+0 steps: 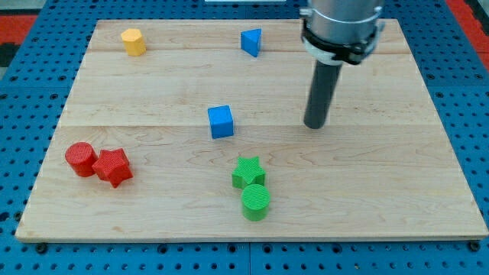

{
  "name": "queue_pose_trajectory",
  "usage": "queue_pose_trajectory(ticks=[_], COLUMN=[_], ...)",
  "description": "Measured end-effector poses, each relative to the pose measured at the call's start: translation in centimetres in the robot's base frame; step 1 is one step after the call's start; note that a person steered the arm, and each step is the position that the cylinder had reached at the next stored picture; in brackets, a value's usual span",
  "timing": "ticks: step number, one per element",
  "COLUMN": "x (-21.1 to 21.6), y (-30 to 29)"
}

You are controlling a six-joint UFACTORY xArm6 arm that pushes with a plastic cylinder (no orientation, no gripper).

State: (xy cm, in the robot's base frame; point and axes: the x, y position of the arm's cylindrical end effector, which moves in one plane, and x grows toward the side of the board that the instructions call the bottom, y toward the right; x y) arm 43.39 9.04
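Note:
My tip (315, 124) rests on the wooden board (382, 191) right of centre, touching no block. The blue cube (221, 121) is nearest, well to its left. A blue triangular block (251, 41) lies up and to the left of the tip. Below and left of the tip, a green star (248, 172) sits against a green cylinder (255, 202) just beneath it. A red cylinder (80, 159) and a red star (112, 166) touch each other at the view's left. A yellow block (134, 41) of rounded, several-sided shape stands at the top left.
The board lies on a blue perforated surface (23, 99) that shows on all sides. The arm's grey body (340, 23) comes down from the view's top over the board's upper right.

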Motion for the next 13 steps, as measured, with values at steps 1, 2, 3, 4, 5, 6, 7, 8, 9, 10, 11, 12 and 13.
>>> queue_pose_trajectory(ticks=[1, 2, 3, 4, 5, 6, 7, 8, 9, 10, 11, 12, 13], x=[-1.2, -3.7, -5.0, -5.0, -5.5, -5.9, -6.1, -9.3, -12.2, -13.6, -18.3, -19.0, -18.3], y=[-1.5, 0.1, -0.9, -6.4, -12.5, -18.5, -26.7, -34.7, -39.5, -38.3, -34.4, -31.5, -21.0])
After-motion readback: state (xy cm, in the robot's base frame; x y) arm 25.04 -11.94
